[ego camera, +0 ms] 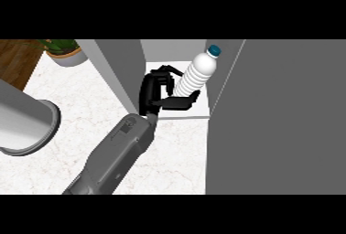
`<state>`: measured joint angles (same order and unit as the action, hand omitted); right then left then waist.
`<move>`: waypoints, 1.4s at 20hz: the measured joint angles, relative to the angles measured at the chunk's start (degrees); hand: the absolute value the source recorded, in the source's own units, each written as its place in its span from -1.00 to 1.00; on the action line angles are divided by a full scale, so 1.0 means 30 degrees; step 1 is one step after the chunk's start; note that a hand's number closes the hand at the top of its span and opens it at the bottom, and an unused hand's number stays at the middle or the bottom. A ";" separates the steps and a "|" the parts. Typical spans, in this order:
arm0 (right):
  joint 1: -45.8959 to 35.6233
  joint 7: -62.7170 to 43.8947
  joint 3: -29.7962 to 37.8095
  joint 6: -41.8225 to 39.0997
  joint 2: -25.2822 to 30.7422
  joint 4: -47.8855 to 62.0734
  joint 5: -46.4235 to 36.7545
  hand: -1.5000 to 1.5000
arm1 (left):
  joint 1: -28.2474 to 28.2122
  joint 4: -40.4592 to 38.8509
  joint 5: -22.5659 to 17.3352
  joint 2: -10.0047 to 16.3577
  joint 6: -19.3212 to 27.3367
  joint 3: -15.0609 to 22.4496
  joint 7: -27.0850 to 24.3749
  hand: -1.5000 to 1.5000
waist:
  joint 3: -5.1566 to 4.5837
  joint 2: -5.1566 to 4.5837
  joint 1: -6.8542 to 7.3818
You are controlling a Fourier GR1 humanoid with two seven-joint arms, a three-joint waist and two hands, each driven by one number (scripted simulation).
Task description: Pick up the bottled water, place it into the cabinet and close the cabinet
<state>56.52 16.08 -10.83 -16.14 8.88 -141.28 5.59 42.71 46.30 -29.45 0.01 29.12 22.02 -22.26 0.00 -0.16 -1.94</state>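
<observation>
Black left hand [151,91] is holding bottle [197,73], fingers [164,71] and thumb curling round its lower part. Bottle is leaning inside open cabinet [121,68], blue cap pointing up-right, above white cabinet floor.

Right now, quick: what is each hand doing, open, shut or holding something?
Left hand: fingers and thumb curled round the bottled water, inside the cabinet.
Right hand: not in view, so it cannot be told.

Bright, even light; soft, faint shadows.
</observation>
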 measured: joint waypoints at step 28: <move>-0.1546 0.0093 0.1609 -0.1487 0.0110 0.0816 0.1254 -1.00 | 0.7174 -1.2760 0.0385 0.0841 0.3104 -0.2284 -0.2434 -1.00 | -0.0027 -0.0608 -0.1156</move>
<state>51.88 16.35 -6.00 -20.60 9.21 -138.84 9.35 64.24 8.02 -28.30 2.53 38.43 15.16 -29.56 -0.08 -1.98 -5.41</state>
